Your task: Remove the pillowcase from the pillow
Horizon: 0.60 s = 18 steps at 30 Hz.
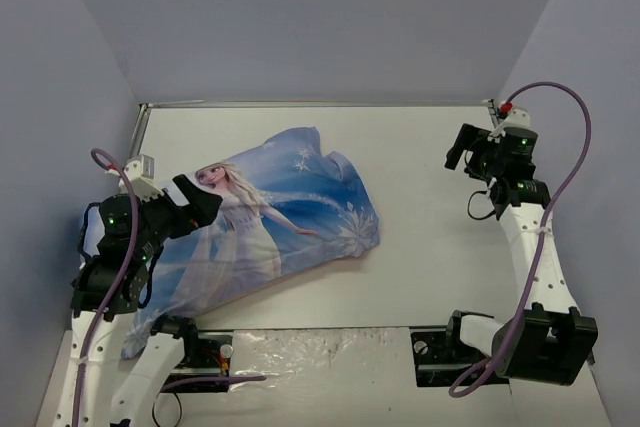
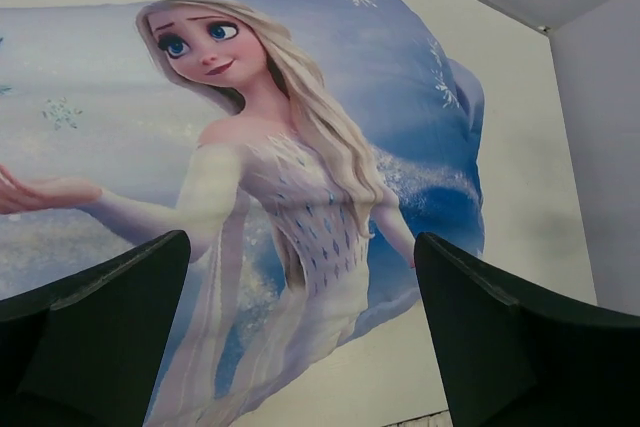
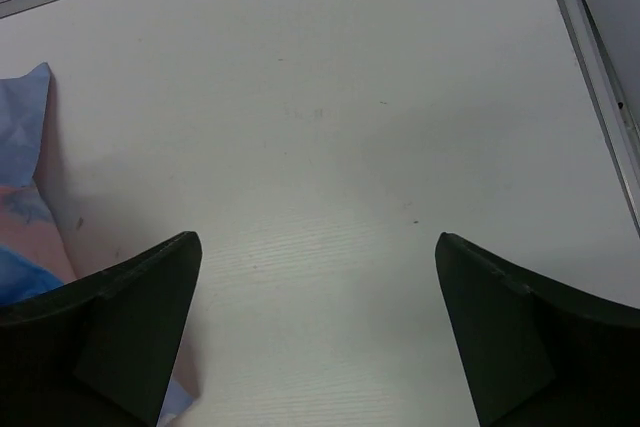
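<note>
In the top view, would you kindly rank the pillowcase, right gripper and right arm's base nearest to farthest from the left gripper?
1. pillowcase: just beneath the left gripper.
2. right gripper: far right.
3. right arm's base: near right corner.

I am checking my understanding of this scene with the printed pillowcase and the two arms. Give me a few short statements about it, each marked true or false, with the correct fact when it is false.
1. The pillowcase lies with the princess picture facing up. True.
2. The left gripper is shut on the pillowcase. False: it is open above the fabric and holds nothing.
3. The right gripper is open over bare table. True.
4. The pillowcase lies on the right side of the table, under the right gripper. False: it lies from the middle toward the left side, under the left gripper.
</note>
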### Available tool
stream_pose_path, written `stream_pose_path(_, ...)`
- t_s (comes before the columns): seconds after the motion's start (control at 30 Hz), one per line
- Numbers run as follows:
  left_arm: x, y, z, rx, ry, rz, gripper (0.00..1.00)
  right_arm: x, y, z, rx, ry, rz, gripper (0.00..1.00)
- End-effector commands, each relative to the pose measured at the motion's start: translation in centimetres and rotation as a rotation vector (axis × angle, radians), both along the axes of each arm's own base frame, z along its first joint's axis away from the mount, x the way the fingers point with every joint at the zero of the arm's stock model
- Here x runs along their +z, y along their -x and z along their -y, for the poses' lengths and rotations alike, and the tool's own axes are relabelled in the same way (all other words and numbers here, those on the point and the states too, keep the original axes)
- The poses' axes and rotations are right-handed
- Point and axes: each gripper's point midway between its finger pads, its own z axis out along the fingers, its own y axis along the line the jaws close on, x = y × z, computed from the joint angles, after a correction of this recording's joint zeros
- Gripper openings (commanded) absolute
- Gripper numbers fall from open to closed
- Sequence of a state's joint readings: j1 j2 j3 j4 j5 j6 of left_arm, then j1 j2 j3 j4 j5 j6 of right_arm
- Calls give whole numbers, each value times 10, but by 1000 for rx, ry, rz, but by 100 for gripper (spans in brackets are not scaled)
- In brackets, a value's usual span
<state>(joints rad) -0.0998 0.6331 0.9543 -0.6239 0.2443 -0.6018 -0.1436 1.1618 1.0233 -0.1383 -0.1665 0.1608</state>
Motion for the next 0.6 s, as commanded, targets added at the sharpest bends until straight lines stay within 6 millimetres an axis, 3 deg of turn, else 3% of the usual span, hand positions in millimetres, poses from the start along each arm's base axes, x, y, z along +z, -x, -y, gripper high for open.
stream_pose_path(0.0,19,0,11,-63,-3,54,94,36,-6,-12,75,-14,86,100)
stream_pose_path(0.1,23,0,22,-103,-22,50,94,42,-3,-34,266,36,108,100)
stream_pose_path(0.23,27,1,39,-159,-87,40,94,33,25,-103,719,202,79,100)
stream_pose_path(0.3,28,4,50,-192,-144,27,94,25,32,-119,842,320,47,100)
stream_pose_path(0.4,24,14,64,-235,-227,-2,94,18,61,-145,1158,396,66,100)
stream_pose_path(0.43,23,18,65,-233,-250,-19,94,13,79,-151,1254,392,37,100)
stream_pose_path(0.47,10,25,64,-238,-310,-77,94,8,85,-155,1312,401,31,100)
stream_pose_path(0.5,15,32,67,-240,-357,-54,94,3,90,-157,1359,419,18,100)
stream_pose_path(0.57,4,44,68,-218,-397,-104,94,-14,100,-160,1461,452,-27,100)
